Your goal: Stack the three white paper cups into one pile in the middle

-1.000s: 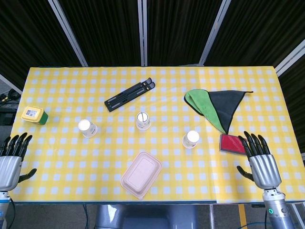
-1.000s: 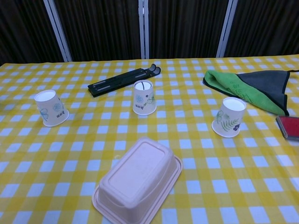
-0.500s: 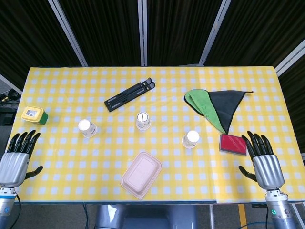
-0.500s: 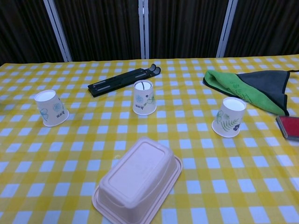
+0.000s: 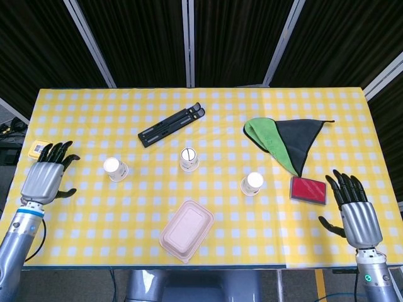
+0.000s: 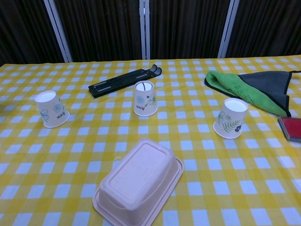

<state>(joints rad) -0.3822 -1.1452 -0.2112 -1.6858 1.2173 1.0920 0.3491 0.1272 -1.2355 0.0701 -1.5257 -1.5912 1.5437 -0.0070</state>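
Left hand [image 5: 45,176] spread and empty beside the left paper cup [image 5: 116,168], likely lining up a grasp; right hand [image 5: 356,211] also spread, parked at the bench [image 5: 88,226] edge.

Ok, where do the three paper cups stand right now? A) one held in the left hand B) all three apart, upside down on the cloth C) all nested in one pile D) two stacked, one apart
B: the left cup, middle cup and right cup each sit alone, rim down, and the left hand holds nothing.
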